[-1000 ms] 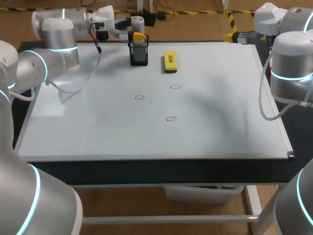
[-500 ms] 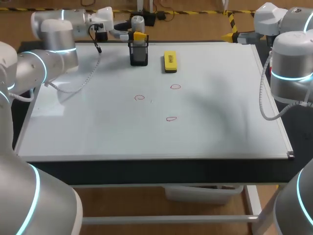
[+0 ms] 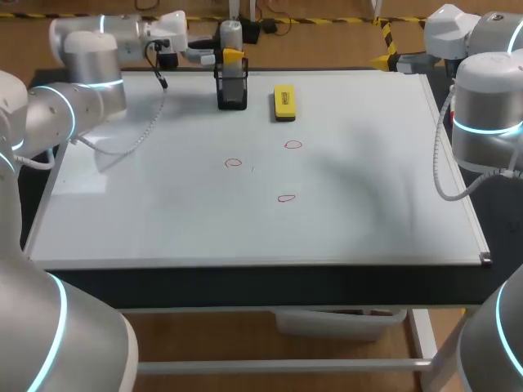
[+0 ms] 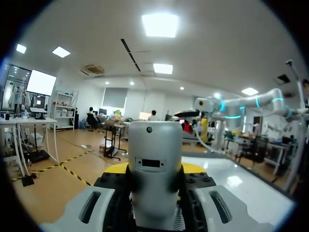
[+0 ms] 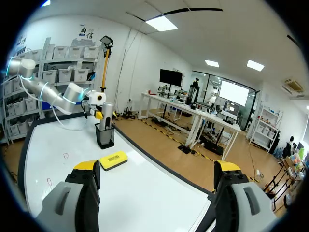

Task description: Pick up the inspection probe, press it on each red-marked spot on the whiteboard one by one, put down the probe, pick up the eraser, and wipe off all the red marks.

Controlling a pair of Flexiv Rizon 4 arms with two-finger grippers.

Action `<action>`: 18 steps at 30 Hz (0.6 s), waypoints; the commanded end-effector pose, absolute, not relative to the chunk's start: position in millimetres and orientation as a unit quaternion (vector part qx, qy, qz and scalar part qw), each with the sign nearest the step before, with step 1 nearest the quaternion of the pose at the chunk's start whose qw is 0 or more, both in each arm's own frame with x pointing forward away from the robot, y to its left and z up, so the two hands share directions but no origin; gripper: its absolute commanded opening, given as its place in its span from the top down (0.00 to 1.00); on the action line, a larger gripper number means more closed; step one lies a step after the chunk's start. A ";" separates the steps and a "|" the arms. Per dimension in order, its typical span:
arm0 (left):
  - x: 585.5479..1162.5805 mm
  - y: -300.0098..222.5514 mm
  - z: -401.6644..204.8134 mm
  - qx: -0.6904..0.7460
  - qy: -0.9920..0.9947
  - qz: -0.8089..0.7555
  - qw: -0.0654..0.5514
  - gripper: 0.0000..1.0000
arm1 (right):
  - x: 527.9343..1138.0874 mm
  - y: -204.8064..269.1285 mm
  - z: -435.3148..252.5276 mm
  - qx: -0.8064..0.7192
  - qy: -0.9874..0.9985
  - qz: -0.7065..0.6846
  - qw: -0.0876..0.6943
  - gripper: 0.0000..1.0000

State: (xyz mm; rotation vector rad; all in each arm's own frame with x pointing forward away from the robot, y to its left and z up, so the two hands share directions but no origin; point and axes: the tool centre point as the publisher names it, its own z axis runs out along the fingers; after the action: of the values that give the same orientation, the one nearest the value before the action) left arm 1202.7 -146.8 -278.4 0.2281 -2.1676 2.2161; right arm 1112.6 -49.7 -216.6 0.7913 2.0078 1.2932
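L claw (image 3: 232, 57) clenched on probe (image 3: 231, 34), upright over black holder (image 3: 232, 91), far edge of tabletop (image 3: 245, 282). Lift straight up, no tilt, clear rim before heading to red marks (image 3: 234, 162). R claw (image 5: 157, 169) released, idle.

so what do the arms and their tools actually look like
Both the left arm and right arm are rounded silver-white segments with glowing cyan rings at the joints and a white cable looping alongside. The left tool and right tool each have two grey fingers, black inside, ending in bright yellow tips.
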 end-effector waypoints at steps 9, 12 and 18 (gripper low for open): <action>1201.9 -142.2 -256.6 -0.048 -0.681 0.723 0.109 1.00 | 1113.2 -49.8 -216.3 0.299 0.760 0.488 0.307 0.00; 1199.6 -142.4 -251.2 -0.048 -0.680 0.724 0.106 1.00 | 1113.2 -49.8 -216.3 0.299 0.760 0.488 0.307 0.00; 1196.9 -143.6 -237.5 -0.050 -0.675 0.729 0.101 1.00 | 1113.2 -49.8 -216.3 0.299 0.760 0.488 0.307 0.00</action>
State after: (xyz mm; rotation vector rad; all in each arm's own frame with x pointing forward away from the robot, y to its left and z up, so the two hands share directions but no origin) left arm 1192.0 -145.3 -241.4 0.1056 -2.1100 2.2652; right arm 1112.6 -49.7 -216.6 0.7913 2.0078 1.2932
